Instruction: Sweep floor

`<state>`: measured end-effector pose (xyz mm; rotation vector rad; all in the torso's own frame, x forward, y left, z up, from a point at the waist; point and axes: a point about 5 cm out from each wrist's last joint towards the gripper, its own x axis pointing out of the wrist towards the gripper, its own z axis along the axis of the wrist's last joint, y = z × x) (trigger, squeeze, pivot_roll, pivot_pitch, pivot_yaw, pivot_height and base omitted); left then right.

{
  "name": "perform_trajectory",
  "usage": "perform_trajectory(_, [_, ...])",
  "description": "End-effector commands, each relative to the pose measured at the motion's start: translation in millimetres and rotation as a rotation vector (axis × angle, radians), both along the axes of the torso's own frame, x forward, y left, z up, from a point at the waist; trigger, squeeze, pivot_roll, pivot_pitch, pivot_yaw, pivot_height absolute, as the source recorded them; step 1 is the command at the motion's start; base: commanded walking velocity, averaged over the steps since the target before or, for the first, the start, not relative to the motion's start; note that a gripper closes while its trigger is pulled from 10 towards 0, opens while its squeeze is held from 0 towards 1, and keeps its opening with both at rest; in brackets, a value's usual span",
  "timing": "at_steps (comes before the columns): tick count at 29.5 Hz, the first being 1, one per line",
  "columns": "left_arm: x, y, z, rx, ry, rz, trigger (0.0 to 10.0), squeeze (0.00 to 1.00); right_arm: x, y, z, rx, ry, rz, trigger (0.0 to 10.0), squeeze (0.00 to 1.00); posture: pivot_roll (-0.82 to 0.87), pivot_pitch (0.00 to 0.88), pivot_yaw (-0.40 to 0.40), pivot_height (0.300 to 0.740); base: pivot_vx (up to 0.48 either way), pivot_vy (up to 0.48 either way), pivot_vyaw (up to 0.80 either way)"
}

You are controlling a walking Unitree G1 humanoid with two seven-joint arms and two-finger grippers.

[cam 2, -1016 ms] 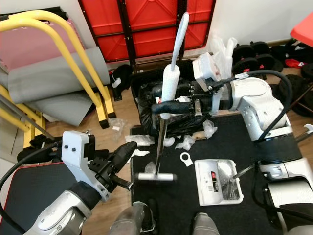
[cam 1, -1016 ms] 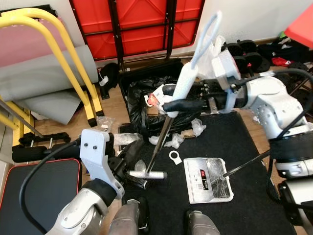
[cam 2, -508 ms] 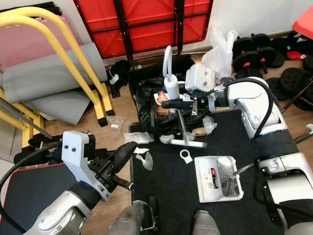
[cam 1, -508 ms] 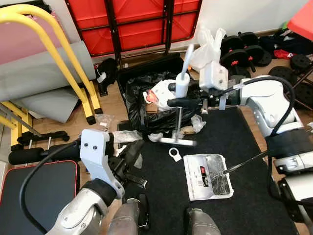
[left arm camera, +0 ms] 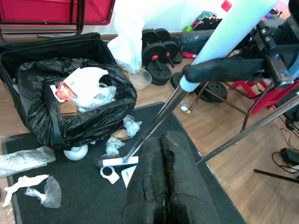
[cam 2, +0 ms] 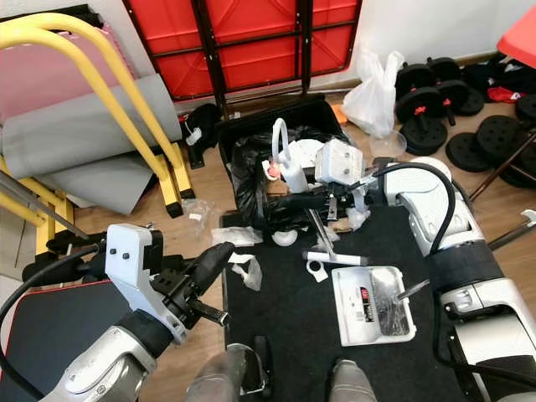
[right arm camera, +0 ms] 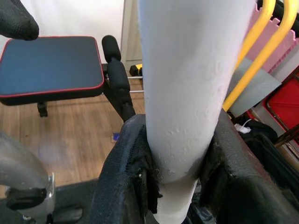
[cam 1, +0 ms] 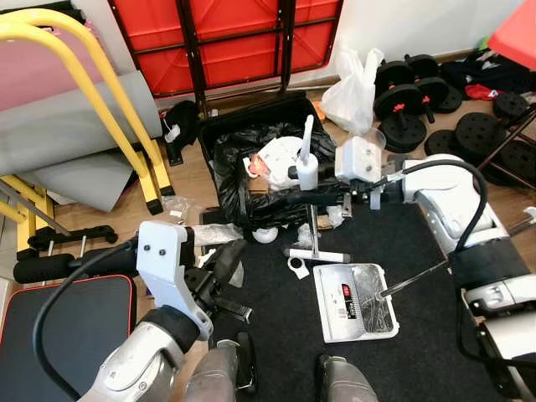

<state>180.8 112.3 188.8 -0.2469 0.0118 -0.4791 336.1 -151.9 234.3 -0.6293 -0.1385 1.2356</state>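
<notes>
Right wrist view: right claw (right arm camera: pixel 180 163) clamps the broom (right arm camera: pixel 180 93); no legible writing.

Red folded table (cam 1: pixel 243 42), yellow frame (cam 1: pixel 109 100), dumbbell weights (cam 1: pixel 410 84)

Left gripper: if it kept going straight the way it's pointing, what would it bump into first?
Probably the broom. In the left wrist view, the shut left gripper points along the black mat at the broom's metal pole, with the dustpan mostly hidden below the fingers. Depth is hard to judge, so it might slip past.
</notes>
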Motion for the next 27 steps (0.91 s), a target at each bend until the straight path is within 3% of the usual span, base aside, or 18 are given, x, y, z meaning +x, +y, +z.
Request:
perform_trajectory(1, [-2.3, 0.7, -2.6, 0.006, 0.022, 0.003, 10.0, 0.00, -5.9, 4.7, -6.2, 0.044, 0.058, 0.038, 10.0, 0.00, -0.01, 0.316, 0.014, 0.740, 0.000, 0.000, 0.00])
perform_trajectory(13, [-1.8, 0.7, -2.9, 0.007, 0.023, 0.001, 10.0, 0.00, -12.5, 0.4, 4.1, 0.056, 0.096, 0.127, 10.0, 0.00, -0.01, 0.314, 0.014, 0.740, 0.000, 0.000, 0.00])
perform_trajectory(20, [-1.4, 0.8, -2.8, 0.009, 0.022, 0.003, 10.0, 0.00, -21.8, -5.4, 3.4, -0.021, 0.184, 0.215, 10.0, 0.00, -0.01, 0.313, 0.013, 0.740, 0.000, 0.000, 0.00])
perform_trajectory(27, [-1.5, 0.8, -2.8, 0.008, 0.022, 0.002, 10.0, 0.00, -25.7, -9.7, 7.8, 0.002, 0.226, 0.241, 10.0, 0.00, -0.01, 0.313, 0.013, 0.740, 0.000, 0.000, 0.00])
